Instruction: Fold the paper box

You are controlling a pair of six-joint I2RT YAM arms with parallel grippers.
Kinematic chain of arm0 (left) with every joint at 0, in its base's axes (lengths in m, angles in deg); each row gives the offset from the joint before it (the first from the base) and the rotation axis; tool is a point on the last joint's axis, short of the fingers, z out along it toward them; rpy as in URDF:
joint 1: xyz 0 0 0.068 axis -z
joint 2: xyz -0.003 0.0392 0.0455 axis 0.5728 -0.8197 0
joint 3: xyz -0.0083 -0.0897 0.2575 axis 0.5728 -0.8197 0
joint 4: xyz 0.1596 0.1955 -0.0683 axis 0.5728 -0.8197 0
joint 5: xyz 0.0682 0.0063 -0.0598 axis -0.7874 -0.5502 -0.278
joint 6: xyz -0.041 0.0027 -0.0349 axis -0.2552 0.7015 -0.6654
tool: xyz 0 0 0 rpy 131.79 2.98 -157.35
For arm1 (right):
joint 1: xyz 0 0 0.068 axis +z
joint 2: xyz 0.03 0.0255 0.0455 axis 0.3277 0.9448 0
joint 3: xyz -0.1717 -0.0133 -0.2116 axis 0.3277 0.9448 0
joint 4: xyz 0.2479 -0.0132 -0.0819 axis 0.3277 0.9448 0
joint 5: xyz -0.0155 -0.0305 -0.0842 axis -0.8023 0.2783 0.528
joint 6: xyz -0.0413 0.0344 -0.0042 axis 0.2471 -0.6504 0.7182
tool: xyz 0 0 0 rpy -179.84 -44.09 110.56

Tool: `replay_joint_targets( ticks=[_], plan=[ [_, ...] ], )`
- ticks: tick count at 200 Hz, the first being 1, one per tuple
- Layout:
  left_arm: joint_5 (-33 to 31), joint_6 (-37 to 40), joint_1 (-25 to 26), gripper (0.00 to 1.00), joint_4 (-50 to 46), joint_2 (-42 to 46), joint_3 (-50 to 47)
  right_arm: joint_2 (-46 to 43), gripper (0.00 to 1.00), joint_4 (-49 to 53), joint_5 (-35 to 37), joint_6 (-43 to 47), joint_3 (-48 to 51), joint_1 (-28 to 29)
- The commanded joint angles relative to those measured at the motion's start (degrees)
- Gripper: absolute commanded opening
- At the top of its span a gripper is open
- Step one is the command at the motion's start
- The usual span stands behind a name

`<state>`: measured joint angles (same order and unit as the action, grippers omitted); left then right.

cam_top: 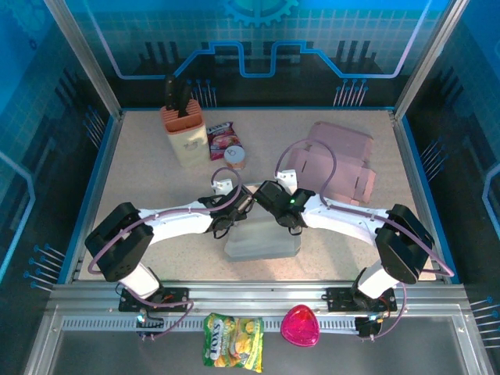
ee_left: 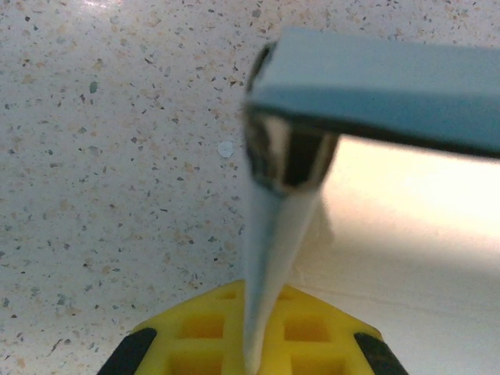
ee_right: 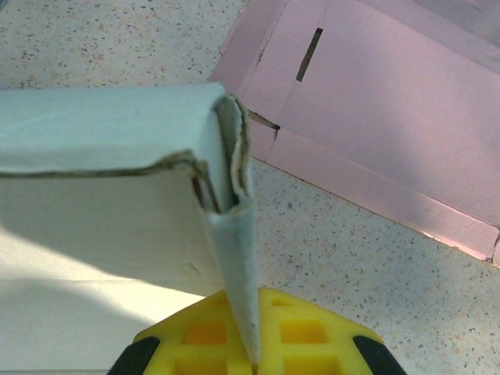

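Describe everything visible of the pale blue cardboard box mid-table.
The pale blue cardboard box sits partly folded on the speckled table just ahead of the arms, base flat. Matte outside, paler inside, with raw layered edges at one corner. The yellow left fingers and yellow right fingers each pinch a thin panel at its far side. It lies apart from the flat pink carton.

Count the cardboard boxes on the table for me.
2. A pale blue-grey cardboard box at centre front; a pink cardboard box at rear right. None seems hidden.
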<state>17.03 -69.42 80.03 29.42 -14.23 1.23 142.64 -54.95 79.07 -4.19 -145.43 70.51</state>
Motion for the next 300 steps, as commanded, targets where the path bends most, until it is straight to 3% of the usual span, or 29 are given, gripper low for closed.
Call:
replay_joint_targets(
  ticks=[1, 8, 55, 70, 94, 169, 196, 257, 300],
  plan=[
    [-3.0, 0.1, -0.3, 0.0, -6.7, 0.1, 0.1, -1.5, 0.0, 1.6, 3.7, -1.1, 0.9, 0.0],
    [-2.9, 0.7, -0.3, 0.0, -6.1, 1.0, -0.3, -1.5, 0.0, 1.6, 3.7, -1.0, 0.9, 0.0],
    [-1.8, 7.2, -0.6, 0.42, -0.9, 9.0, -2.5, -1.2, 0.0, 1.6, 3.4, -1.1, 0.7, -0.1],
    [-0.2, 9.2, -1.1, 0.49, 0.4, 9.7, -2.7, -1.1, 0.0, 1.7, 3.3, -1.1, 0.6, 0.0],
    [2.5, 11.1, -2.4, 0.5, 1.0, 8.5, -2.0, -1.2, 0.0, 1.7, 3.2, -1.2, 0.6, -0.1],
    [4.9, 13.1, -4.4, 0.36, 4.2, 3.9, -0.4, -1.7, 0.0, 1.7, 3.0, -1.1, 0.9, -0.1],
    [3.0, 13.0, -4.4, 0.22, 2.4, 1.1, 1.5, -1.6, 0.0, 1.7, 3.0, -1.2, 0.9, -0.1],
    [-2.5, 8.7, -3.3, 0.0, -2.0, -1.0, 2.6, -1.0, 0.0, 1.5, 3.3, -1.5, 0.9, -0.1],
    [-3.9, 6.4, -2.5, 0.0, -5.8, -2.1, 4.4, -0.8, 0.0, 1.5, 3.2, -1.4, 0.8, -0.1]
  ],
)
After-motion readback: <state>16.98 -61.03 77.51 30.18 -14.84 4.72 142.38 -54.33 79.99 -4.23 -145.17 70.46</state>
